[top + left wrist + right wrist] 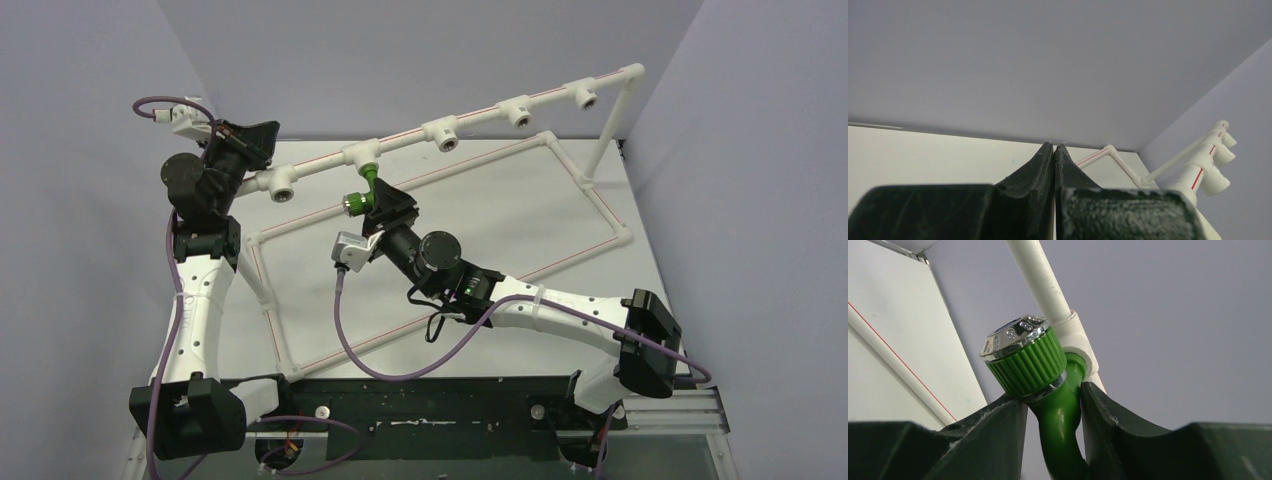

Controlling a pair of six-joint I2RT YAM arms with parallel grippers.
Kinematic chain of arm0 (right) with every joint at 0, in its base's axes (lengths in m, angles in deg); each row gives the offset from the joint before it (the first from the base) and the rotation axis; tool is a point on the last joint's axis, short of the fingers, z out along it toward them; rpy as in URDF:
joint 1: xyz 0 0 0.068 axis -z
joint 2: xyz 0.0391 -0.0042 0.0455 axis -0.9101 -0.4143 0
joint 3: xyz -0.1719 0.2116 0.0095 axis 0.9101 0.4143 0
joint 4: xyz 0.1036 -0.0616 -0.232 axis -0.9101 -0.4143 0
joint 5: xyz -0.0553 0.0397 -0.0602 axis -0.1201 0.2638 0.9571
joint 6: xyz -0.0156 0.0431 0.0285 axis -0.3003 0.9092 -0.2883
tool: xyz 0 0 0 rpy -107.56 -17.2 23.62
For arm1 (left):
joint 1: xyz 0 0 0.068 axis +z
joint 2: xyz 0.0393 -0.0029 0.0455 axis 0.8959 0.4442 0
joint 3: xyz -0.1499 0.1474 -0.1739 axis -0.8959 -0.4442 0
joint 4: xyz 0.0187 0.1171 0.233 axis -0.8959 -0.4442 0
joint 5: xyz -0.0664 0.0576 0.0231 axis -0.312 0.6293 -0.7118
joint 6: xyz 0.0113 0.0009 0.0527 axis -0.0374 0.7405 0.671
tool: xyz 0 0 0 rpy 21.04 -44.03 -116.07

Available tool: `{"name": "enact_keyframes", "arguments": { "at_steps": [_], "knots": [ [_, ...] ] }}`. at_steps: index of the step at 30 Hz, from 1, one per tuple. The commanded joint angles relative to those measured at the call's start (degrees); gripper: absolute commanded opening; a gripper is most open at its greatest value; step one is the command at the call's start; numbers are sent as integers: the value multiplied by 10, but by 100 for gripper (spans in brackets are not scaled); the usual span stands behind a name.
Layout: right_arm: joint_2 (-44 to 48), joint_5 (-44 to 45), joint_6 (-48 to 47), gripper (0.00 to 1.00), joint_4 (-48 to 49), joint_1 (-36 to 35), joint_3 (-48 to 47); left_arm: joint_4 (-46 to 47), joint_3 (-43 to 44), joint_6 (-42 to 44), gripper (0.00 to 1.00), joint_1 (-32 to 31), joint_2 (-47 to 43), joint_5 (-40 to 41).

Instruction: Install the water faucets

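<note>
Faucet meets pipework: a green faucet point(362, 190) sits at the second white fitting point(362, 156) from the left on the raised pipe rail point(480, 122), above the rear left part of the desk point(480, 215). Its bent neck runs up into the fitting's socket, and its ribbed, chrome-capped end point(1023, 360) points toward the left. The jaws of the right arm point(560, 305) stand either side of the green neck just under that end. One touches it and a sliver of wall shows beside the other, yet they are clenched on it. Near the rear left corner, the jaws of the left arm point(200, 290) are pressed tight together, grasping nothing, beside the rail's first fitting point(280, 186). A loop of red-striped pipe point(270, 310) lies flat on the desk.
</note>
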Motion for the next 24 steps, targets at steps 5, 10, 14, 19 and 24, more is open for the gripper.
{"name": "enact_keyframes", "arguments": {
  "at_steps": [5,10,14,19,24],
  "knots": [
    [17,-6,108,0,123,-4,-6,-204,-85,-2,0,13,73,-12],
    [30,-10,72,27,40,-10,-14,-203,-83,-1,0,13,77,-12],
    [48,-12,55,64,-7,-13,-17,-203,-82,2,0,13,76,-6],
    [72,-14,51,86,-115,-18,-37,-202,-77,3,0,13,82,-5],
    [124,-8,76,93,-190,-27,-27,-200,-72,5,0,13,88,-5]
  ]
}}
